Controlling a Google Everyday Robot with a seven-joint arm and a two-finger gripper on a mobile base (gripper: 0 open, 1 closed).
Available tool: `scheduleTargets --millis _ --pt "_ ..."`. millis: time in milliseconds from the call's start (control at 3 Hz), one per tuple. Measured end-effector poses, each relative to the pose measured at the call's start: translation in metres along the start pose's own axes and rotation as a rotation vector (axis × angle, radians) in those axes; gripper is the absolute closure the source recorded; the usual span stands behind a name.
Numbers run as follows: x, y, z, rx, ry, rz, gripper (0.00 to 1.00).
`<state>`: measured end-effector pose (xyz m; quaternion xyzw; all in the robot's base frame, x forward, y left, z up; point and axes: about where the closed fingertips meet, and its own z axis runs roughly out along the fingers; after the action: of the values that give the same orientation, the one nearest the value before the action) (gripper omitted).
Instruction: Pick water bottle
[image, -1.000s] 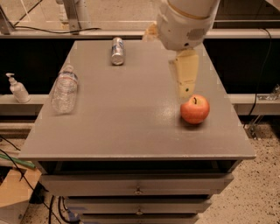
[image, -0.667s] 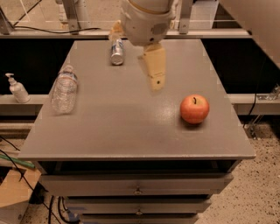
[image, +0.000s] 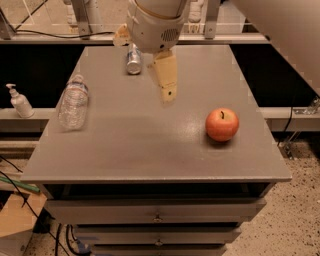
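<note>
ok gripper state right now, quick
gripper: fully open; hangs over the table, away from the water bottle at its left edge

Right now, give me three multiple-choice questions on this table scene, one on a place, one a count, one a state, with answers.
1. Where is the water bottle? A) near the left edge of the table B) at its right edge C) in a drawer
2. How many things rest on the table? A) two B) three C) five
3. How is the water bottle posed? A) upright B) lifted off the table C) on its side
Answers: 1 A, it lies far left, opposite the apple. 2 B, water bottle, can, apple. 3 C, it lies flat; the tool hangs over the table's middle, apart from it.
</note>
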<state>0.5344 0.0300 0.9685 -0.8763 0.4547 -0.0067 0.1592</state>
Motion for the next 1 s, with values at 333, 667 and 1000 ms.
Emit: scheduleTargets --millis 333,667,1000 --pt "-0.011 -0.028 0.020 -0.009 -0.026 -0.120 0.00" --pt "-0.029 -0.061 0.044 -0.026 -0.032 -0.267 0.00" --pt "-0.056 -0.112 0.078 -0.007 -0.048 -0.383 0.00"
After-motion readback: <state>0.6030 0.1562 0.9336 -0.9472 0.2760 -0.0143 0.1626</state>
